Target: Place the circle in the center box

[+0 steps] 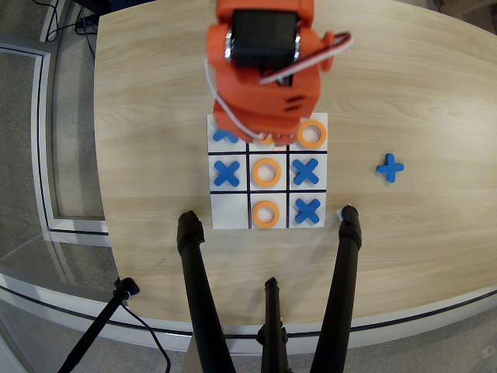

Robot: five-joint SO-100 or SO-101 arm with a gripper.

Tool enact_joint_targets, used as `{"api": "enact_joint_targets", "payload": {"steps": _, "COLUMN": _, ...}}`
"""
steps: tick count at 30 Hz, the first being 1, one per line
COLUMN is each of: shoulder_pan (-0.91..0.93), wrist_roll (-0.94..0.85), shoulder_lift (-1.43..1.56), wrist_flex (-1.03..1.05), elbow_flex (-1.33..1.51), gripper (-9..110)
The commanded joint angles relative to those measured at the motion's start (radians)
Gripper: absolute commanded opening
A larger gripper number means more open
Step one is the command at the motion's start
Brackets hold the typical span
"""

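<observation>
The white 3x3 board (230, 211) lies in the middle of the wooden table. An orange ring (266, 172) lies flat in the center box, apart from the arm. Other orange rings lie in the top right cell (312, 134) and the bottom middle cell (265, 214). A third one (266, 141) shows partly in the top middle cell, under the arm. My orange arm (264, 70) hangs over the board's top row. Its body hides the gripper fingers, so I cannot tell whether they are open or shut.
Blue crosses lie in the middle left (226, 172), middle right (307, 171) and bottom right (308, 210) cells, and one (225, 137) shows partly at the top left. A loose blue cross (390, 168) lies right of the board. Black tripod legs (198, 295) cross the near table edge.
</observation>
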Motion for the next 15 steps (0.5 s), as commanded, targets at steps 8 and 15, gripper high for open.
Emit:
{"api": "enact_joint_targets", "payload": {"steps": 8, "shoulder_pan": -0.023, "wrist_roll": -0.014, "shoulder_lift": 0.305, "wrist_flex": -0.103, "elbow_flex": 0.347, "gripper": 13}}
{"api": "enact_joint_targets", "payload": {"steps": 15, "shoulder_pan": -0.043, "wrist_roll": -0.025, "shoulder_lift": 0.535, "wrist_flex": -0.235, "elbow_flex": 0.664, "gripper": 13}}
